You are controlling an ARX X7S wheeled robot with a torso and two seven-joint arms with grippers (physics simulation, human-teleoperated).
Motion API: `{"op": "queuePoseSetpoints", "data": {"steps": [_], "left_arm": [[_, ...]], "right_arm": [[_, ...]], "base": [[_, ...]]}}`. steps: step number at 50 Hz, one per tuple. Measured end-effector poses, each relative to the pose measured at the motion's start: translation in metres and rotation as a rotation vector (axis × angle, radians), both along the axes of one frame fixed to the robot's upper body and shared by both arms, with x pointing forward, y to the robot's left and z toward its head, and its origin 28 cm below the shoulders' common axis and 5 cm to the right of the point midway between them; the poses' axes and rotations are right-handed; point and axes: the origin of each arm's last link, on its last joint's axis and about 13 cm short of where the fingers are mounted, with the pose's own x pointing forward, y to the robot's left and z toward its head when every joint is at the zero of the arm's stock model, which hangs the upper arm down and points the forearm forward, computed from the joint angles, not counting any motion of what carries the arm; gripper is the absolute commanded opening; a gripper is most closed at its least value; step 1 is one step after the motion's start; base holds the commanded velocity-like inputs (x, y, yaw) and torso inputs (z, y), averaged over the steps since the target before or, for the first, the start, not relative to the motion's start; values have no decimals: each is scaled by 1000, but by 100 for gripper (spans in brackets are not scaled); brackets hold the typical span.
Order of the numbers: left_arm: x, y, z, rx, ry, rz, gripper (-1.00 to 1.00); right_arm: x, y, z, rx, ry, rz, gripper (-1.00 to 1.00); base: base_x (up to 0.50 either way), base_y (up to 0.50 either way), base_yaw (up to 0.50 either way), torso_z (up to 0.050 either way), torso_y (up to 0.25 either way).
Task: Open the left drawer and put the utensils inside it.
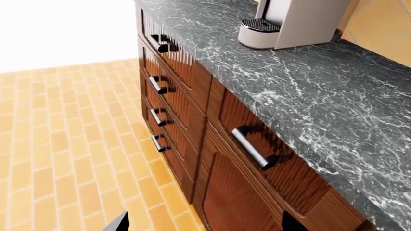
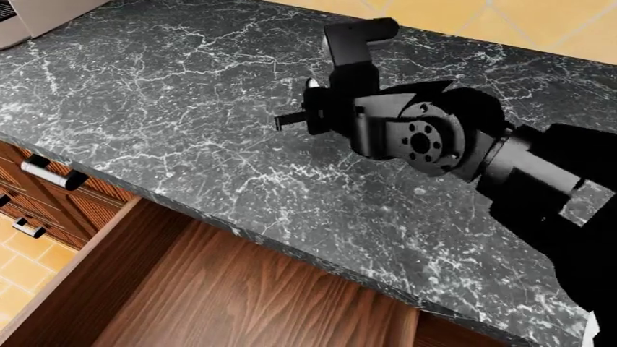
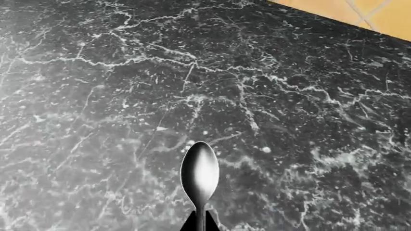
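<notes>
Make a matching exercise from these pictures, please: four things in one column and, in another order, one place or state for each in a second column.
Things
1. shiny silver spoon
2. wide reddish-brown wooden drawer
3. white and grey coffee machine
4. narrow stacked drawers with silver bar handles

Places or states
A. pulled out, bare wood inside
B. standing on the dark marbled countertop
C. all pushed in
D. held by its handle in the right gripper, above the countertop

Pairs: 1-D, 2-A, 3-B, 4-C
</notes>
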Motion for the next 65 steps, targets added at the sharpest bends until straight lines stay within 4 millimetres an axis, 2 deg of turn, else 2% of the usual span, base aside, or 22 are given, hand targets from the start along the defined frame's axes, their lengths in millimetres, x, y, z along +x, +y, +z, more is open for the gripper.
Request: {"op": "queuePoseSetpoints", "data": {"steps": [6, 14, 19, 25, 33, 43, 52, 65], "left_arm": [[0, -1, -2, -3, 1, -4, 100], [2, -1, -3, -6, 2, -9, 100], [3, -1, -5, -8, 3, -12, 100], [4, -2, -6, -11, 5, -15, 100], [6, -2, -10, -17, 8, -18, 100], [6, -1, -13, -23, 9, -18, 100], [6, -1, -15, -28, 9, -21, 100], [6, -1, -18, -31, 12, -24, 100]], "right_arm": [[-61, 7, 4, -78, -30, 203, -100], [-136, 14, -8, -175, -73, 438, -100], [-168, 15, -16, -214, -99, 543, -100], [-193, 20, -28, -272, -120, 631, -100], [-210, 33, -45, -331, -137, 703, -100], [-215, 53, -71, -392, -121, 750, -100], [-215, 67, -89, -439, -109, 759, -100], [-202, 79, -114, -482, -31, 740, -100]], "base": [[0, 0, 0, 0, 0], [0, 0, 0, 0, 0], [0, 0, 0, 0, 0], [0, 0, 0, 0, 0], [0, 0, 0, 0, 0], [0, 0, 0, 0, 0], [0, 0, 0, 0, 0], [0, 0, 0, 0, 0]]}}
